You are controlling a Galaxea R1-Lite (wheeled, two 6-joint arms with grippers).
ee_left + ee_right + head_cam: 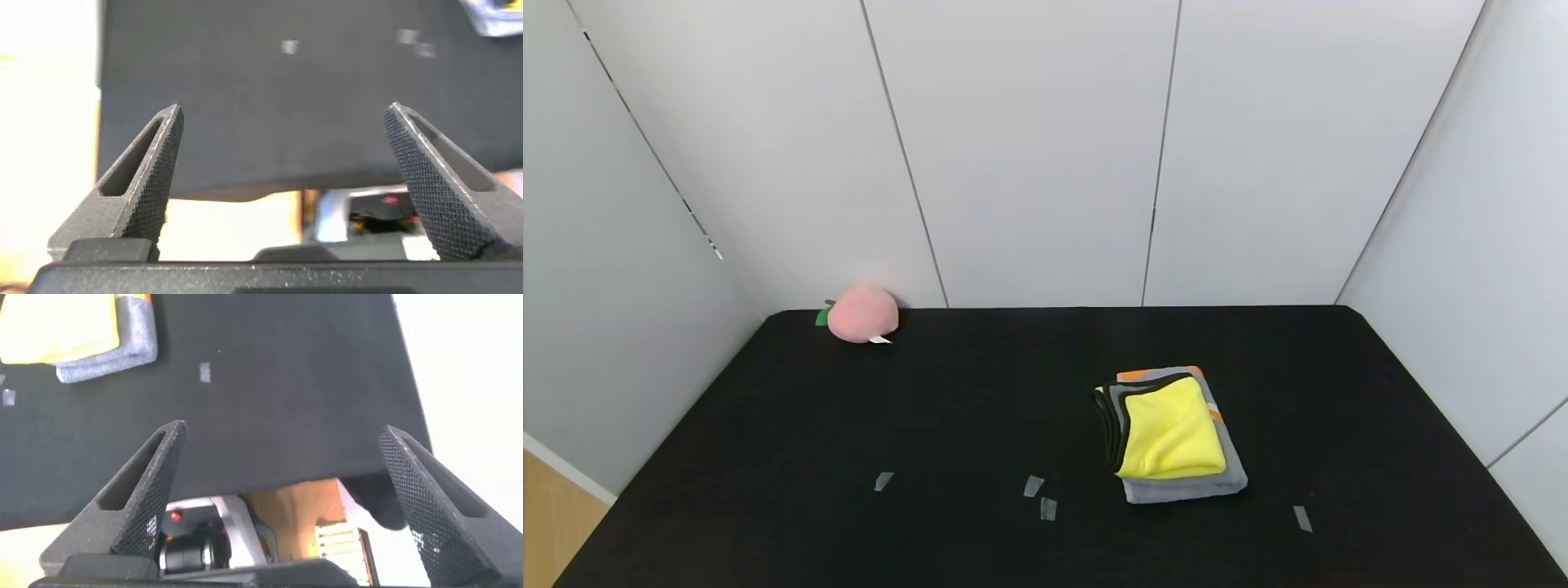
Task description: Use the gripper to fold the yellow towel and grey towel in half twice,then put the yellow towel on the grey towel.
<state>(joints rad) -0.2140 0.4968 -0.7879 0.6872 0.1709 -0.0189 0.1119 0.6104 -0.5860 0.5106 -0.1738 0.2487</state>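
Atop the grey towel lies the yellow towel; both claws gape empty.

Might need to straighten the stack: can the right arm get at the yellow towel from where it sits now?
Probably yes. The right gripper is open and empty, back off the table's near edge, with only bare black table between it and the yellow towel, which lies uncovered on top of the grey towel.

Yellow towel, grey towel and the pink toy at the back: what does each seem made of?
Yellow towel: looks like thin, smooth microfibre, with dark edge trim. Grey towel beneath it: seemingly thicker terry, judging by its bulkier folded edge, with orange patches. Pink peach toy: apparently soft plush, with a matte fuzzy surface and a green leaf.
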